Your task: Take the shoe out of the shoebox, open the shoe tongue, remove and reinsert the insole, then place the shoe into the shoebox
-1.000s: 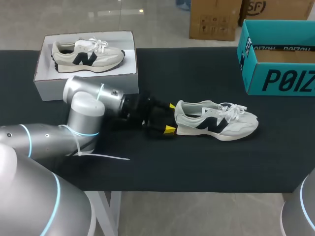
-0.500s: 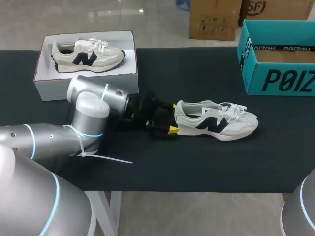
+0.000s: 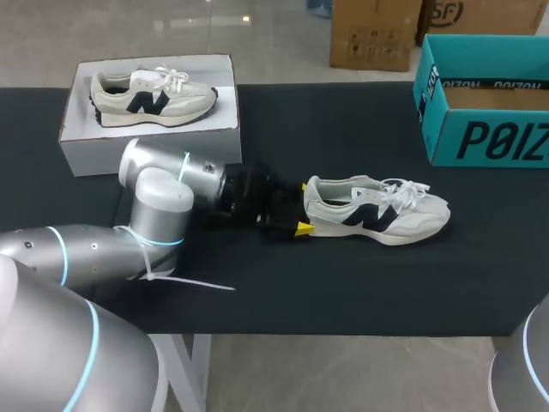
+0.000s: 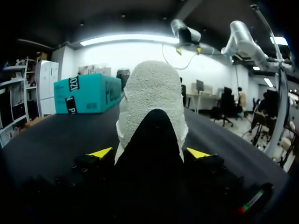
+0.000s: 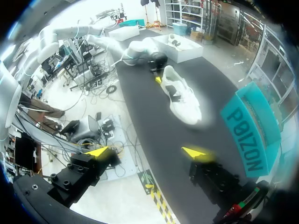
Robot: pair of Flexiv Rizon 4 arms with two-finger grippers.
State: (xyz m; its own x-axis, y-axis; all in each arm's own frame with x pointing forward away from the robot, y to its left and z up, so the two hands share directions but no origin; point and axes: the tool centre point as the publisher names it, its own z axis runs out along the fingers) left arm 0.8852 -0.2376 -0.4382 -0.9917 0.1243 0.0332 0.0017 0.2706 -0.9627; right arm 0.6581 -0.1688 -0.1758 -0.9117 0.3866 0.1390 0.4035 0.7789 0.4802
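Observation:
A white sneaker (image 3: 377,210) with a dark side logo lies on its sole on the black table, toe to the right. My left gripper (image 3: 301,206) is at its heel, open, one yellow tip on either side. In the left wrist view the heel (image 4: 152,100) fills the gap between the fingers of the left gripper (image 4: 149,153); I cannot tell whether they touch it. The teal shoebox (image 3: 485,103) stands open at the back right. My right gripper (image 5: 147,152) hangs open and empty, high above and off the table's end, far from the sneaker (image 5: 182,95).
A white box (image 3: 77,142) at the back left holds a second, matching sneaker (image 3: 150,94). The teal shoebox (image 5: 250,135) is beside the sneaker in the right wrist view. Bare black table lies in front of and behind the sneaker.
My left arm has barely moved, its open fingers still at the sneaker's heel. The sneaker and the right arm have stayed put.

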